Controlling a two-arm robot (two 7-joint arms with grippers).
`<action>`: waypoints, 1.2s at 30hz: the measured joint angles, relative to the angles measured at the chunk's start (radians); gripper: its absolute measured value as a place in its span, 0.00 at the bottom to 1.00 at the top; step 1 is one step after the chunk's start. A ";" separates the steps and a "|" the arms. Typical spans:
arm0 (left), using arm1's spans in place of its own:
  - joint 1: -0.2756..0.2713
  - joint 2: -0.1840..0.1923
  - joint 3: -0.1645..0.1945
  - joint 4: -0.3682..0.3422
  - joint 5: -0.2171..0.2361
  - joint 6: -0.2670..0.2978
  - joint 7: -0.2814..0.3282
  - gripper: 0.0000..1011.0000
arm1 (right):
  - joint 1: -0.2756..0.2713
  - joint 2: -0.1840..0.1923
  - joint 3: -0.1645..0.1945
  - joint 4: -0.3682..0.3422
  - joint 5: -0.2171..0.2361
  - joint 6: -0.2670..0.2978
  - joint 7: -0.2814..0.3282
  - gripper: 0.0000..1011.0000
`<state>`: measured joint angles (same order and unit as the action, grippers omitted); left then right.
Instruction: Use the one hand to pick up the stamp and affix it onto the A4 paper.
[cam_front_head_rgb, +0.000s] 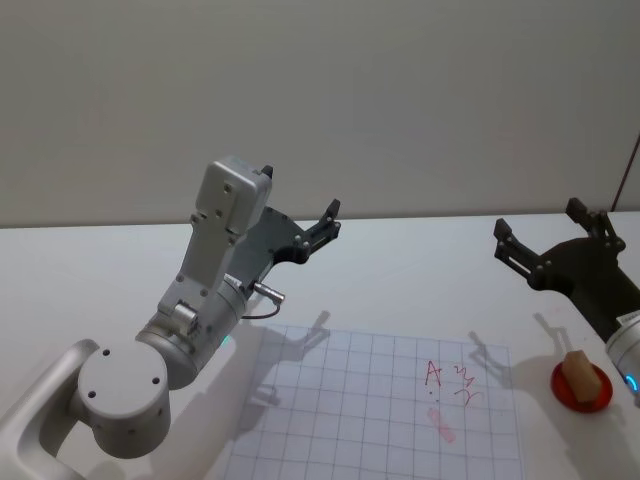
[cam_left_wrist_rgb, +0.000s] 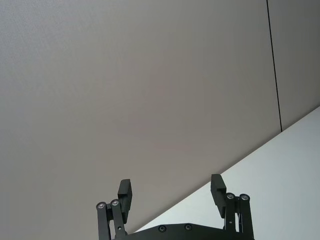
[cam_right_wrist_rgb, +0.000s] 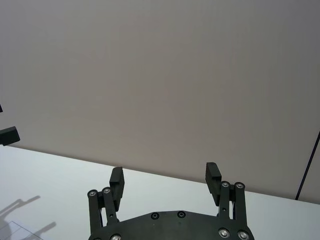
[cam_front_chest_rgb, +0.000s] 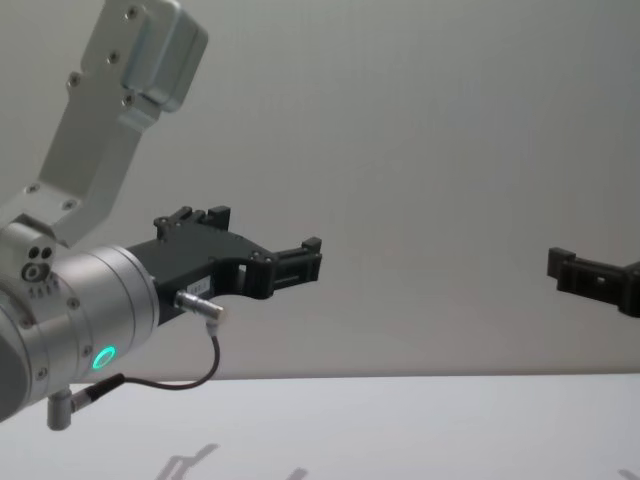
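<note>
The stamp (cam_front_head_rgb: 582, 377), a small wooden block, stands in a red dish (cam_front_head_rgb: 572, 396) at the table's right edge. The A4 paper (cam_front_head_rgb: 340, 420), printed with a grid, lies at the front centre and bears red writing (cam_front_head_rgb: 452, 378) and a pink mark (cam_front_head_rgb: 443, 423). My right gripper (cam_front_head_rgb: 541, 226) hangs open and empty in the air above and behind the stamp; its fingers (cam_right_wrist_rgb: 212, 174) are spread wide. My left gripper (cam_front_head_rgb: 322, 228) is raised over the table's back left, also open and empty, with fingertips (cam_left_wrist_rgb: 217, 186) well apart.
The white table (cam_front_head_rgb: 420, 270) runs back to a plain grey wall (cam_front_head_rgb: 400, 100). The left arm's big silver wrist (cam_front_chest_rgb: 90, 320) with a green light and a cable fills the left side. The right gripper (cam_front_chest_rgb: 580, 272) pokes in at the right edge.
</note>
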<state>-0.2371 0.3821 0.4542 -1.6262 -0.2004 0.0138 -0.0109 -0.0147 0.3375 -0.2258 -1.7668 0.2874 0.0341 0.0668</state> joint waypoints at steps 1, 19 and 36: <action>0.000 0.000 0.000 0.000 0.000 0.000 0.000 0.99 | 0.000 0.000 0.000 0.000 0.000 0.000 0.000 0.99; 0.000 0.000 0.000 0.000 0.000 0.000 0.000 0.99 | 0.000 0.000 0.000 0.000 0.000 0.000 0.000 0.99; 0.000 0.000 0.000 0.000 0.000 0.000 0.000 0.99 | 0.000 0.000 0.000 0.000 0.000 0.000 0.000 0.99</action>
<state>-0.2371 0.3821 0.4542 -1.6262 -0.2004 0.0138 -0.0109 -0.0147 0.3375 -0.2259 -1.7667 0.2874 0.0340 0.0667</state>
